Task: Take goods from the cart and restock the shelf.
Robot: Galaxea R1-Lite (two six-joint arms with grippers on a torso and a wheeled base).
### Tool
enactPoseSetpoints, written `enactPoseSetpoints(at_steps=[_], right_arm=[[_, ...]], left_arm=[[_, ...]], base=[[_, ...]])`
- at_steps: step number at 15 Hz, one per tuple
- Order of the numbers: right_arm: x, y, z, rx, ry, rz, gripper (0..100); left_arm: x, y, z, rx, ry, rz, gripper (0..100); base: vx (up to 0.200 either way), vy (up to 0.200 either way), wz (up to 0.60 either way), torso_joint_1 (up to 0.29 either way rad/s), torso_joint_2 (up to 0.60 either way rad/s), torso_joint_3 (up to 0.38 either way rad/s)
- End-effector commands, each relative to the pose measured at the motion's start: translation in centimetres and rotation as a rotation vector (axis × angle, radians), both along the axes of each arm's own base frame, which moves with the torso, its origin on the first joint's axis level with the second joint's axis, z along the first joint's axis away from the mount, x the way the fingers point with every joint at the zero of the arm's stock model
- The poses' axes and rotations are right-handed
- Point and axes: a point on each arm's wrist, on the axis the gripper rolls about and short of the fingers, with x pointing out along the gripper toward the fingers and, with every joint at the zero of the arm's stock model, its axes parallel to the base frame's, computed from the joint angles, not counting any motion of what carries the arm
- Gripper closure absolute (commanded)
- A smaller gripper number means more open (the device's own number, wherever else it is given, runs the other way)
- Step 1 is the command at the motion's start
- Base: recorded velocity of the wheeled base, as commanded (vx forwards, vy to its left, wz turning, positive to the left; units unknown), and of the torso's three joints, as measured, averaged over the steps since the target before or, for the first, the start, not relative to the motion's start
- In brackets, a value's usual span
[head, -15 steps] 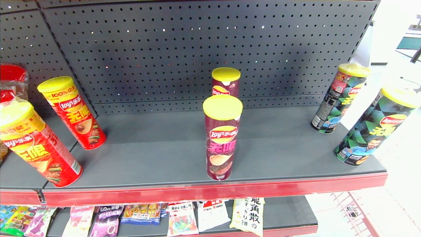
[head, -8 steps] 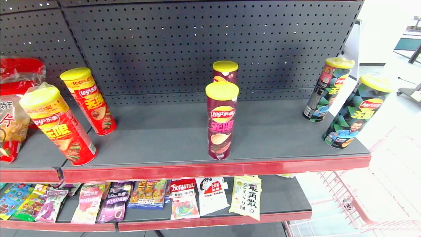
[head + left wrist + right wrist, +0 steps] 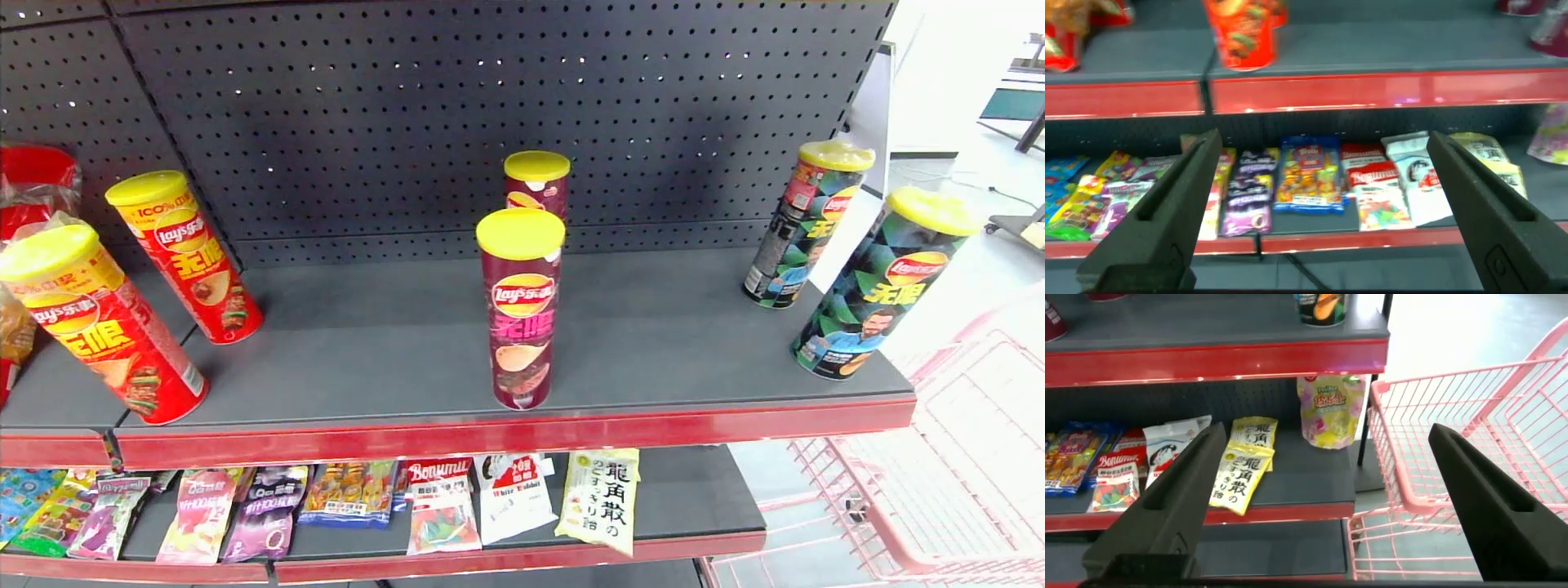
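Note:
On the grey upper shelf (image 3: 392,359) stand two maroon chip cans (image 3: 521,306), one behind the other. Two red cans (image 3: 98,322) are at its left and two green-black cans (image 3: 886,282) at its right. The pink wire cart (image 3: 939,457) sits low on the right, beside the shelf end. My left gripper (image 3: 1323,143) is open with nothing in it, facing the snack bags (image 3: 1306,175) on the lower shelf. My right gripper (image 3: 1327,433) is also open with nothing in it, level with the lower shelf, with the cart (image 3: 1454,457) to one side.
A red lip (image 3: 506,437) runs along the front of the upper shelf. Flat snack packets (image 3: 441,506) lie in a row on the lower shelf, and a yellow-green bag (image 3: 1331,408) hangs near its end. Perforated back panels (image 3: 490,106) close off the rear.
The head camera has pulled back and tilted down, so the lower shelf and the cart show more. The cans stand where they were on the shelf.

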Motion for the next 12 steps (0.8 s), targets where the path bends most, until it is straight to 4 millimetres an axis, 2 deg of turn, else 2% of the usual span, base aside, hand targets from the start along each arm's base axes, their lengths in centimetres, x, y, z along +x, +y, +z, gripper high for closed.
enactPoseSetpoints(at_steps=[1, 12], right_arm=[[0.01, 0.00, 0.01, 0.000, 0.001, 0.001, 0], [0.01, 0.00, 0.01, 0.003, 0.001, 0.000, 0]], left_arm=[[0.00, 0.00, -0.01, 0.000, 0.000, -0.001, 0], [0.00, 0.00, -0.01, -0.002, 0.000, 0.001, 0]], base=[[0.000, 0.000, 0.00, 0.000, 0.00, 0.000], [0.000, 0.000, 0.00, 0.000, 0.00, 0.000]])
